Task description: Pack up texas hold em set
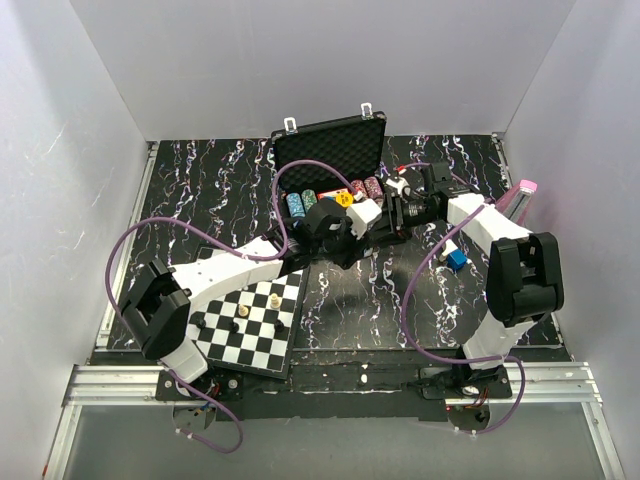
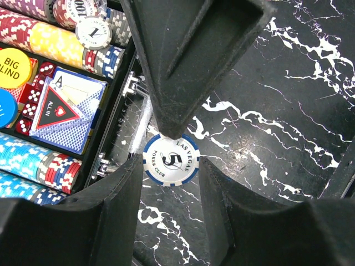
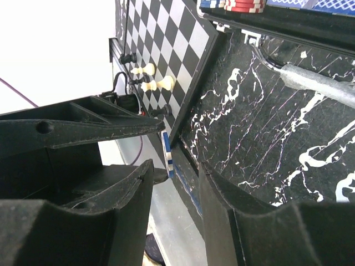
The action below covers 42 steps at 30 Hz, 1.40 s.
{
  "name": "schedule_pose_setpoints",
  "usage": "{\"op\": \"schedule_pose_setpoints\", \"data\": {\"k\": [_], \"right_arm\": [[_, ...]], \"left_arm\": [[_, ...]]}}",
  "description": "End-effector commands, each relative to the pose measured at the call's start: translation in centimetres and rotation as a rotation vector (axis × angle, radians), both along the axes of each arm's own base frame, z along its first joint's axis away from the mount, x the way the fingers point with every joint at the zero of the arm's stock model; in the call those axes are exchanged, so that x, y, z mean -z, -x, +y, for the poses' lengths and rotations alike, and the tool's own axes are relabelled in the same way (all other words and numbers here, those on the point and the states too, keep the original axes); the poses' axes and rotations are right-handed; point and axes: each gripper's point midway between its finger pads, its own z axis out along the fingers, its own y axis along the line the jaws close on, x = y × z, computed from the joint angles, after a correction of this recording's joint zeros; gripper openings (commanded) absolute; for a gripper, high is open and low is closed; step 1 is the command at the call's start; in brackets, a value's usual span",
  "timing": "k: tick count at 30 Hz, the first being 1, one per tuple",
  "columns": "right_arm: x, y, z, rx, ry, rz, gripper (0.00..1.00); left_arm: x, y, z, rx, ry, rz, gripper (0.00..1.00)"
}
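Note:
The black briefcase (image 1: 330,150) stands open at the back of the table. Its tray (image 2: 113,119) holds rows of chips (image 2: 33,160), a card deck (image 2: 69,108), red dice (image 2: 36,94) and a yellow big blind button (image 2: 14,66). In front of the case, above the marbled table, my left gripper (image 2: 169,166) (image 1: 362,218) is shut on the edges of a blue-and-white 5 chip (image 2: 171,159). My right gripper (image 3: 175,169) (image 1: 395,212) faces it, jaws apart around that chip (image 3: 168,154), which shows edge-on near its left finger. One right finger (image 2: 183,66) reaches the chip's top.
A chessboard (image 1: 250,320) (image 3: 166,39) with a few pieces lies at the front left under the left arm. A clear bottle with a pink lid (image 1: 520,195) stands at the right wall, with a small blue object (image 1: 457,258) near the right arm. The case's silver handle (image 3: 316,83) is close by.

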Motion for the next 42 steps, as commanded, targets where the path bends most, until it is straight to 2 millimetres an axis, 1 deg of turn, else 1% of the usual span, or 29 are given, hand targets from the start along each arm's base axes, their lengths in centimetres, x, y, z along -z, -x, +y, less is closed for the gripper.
{"op": "schedule_pose_setpoints", "data": {"k": [1,3,8,12,15,16,17,18,19,21,22,23,25,26,28,30,32,33,35,37,38,39,41,42], "right_arm": [[-0.2,0.1,0.2,-0.031,0.009,-0.023,0.45],[-0.1,0.2,0.3,-0.039,-0.003,-0.011,0.45],[-0.9,0.6,0.9,-0.064,-0.045,-0.022,0.39],[-1.3,0.8,1.1,-0.076,-0.067,-0.024,0.31],[-1.6,1.0,1.3,-0.087,-0.086,-0.023,0.27],[-1.5,1.1,1.3,-0.09,-0.089,-0.022,0.24],[-1.5,1.2,1.3,-0.092,-0.093,-0.021,0.2],[-1.6,1.2,1.3,-0.093,-0.1,-0.021,0.12],[-1.7,1.4,1.4,-0.098,-0.108,-0.02,0.03],[-1.8,1.5,1.4,-0.102,-0.12,-0.023,0.01],[-1.9,1.5,1.4,-0.101,-0.12,-0.033,0.01],[-1.7,1.3,1.3,-0.09,-0.102,-0.053,0.01],[-1.3,0.6,0.9,-0.046,-0.038,-0.118,0.01],[-1.2,0.0,0.5,-0.012,0.003,-0.157,0.01],[-0.8,-1.6,-0.5,0.071,0.104,-0.23,0.01],[-0.2,-4.1,-2.4,0.21,0.261,-0.288,0.01],[-0.3,-5.9,-4.2,0.333,0.392,-0.306,0.01],[-0.7,-6.6,-4.6,0.356,0.428,-0.351,0.01],[-1.5,-7.5,-4.5,0.348,0.483,-0.497,0.01],[-1.9,-8.0,-4.0,0.284,0.506,-0.654,0.01],[-1.6,-8.5,-4.1,0.262,0.518,-0.714,0.01],[-1.6,-8.9,-4.0,0.233,0.523,-0.767,0.01],[-1.1,-8.9,-3.7,0.117,0.528,-0.86,0.01],[-0.9,-9.2,-3.6,0.094,0.538,-0.907,0.01]], "left_arm": [[-3.6,-0.1,0.1,0.004,0.083,-0.069,0.34],[-3.7,-0.1,0.1,0.004,0.082,-0.068,0.34],[-3.7,-0.2,-0.1,0.009,0.086,-0.073,0.34],[-3.8,-0.2,-0.3,0.016,0.091,-0.071,0.34],[-3.7,-0.2,-0.3,0.015,0.096,-0.073,0.34],[-3.9,-0.1,-0.4,0.017,0.1,-0.077,0.34],[-3.9,-0.2,-0.4,0.015,0.102,-0.077,0.34],[-4.0,-0.2,-0.4,0.015,0.102,-0.078,0.34],[-3.8,-0.2,-0.4,0.017,0.095,-0.074,0.34],[-3.6,-0.2,-0.3,0.017,0.087,-0.07,0.36],[-3.6,-0.2,-0.3,0.015,0.087,-0.067,0.41],[-3.6,-0.1,-0.3,0.012,0.09,-0.062,0.54],[-3.5,-0.2,0.0,-0.012,0.091,-0.048,0.87],[-3.6,-0.2,0.3,-0.021,0.096,-0.043,0.98],[-3.9,-0.2,1.0,-0.032,0.107,-0.024,0.98],[-4.5,-0.4,2.4,-0.052,0.121,-0.016,0.98],[-5.0,-0.6,4.0,-0.118,0.153,0.024,0.98],[-5.2,-0.9,5.0,-0.149,0.156,0.036,0.98],[-5.3,-1.3,6.8,-0.189,0.153,0.052,0.98],[-5.5,-1.7,8.6,-0.216,0.156,0.066,0.98],[-5.6,-1.8,9.3,-0.231,0.164,0.076,0.98],[-5.8,-2.4,10.5,-0.266,0.172,0.082,0.98],[-5.8,-2.9,11.9,-0.312,0.191,0.097,0.98],[-5.9,-3.3,12.6,-0.329,0.197,0.094,0.98]]}}
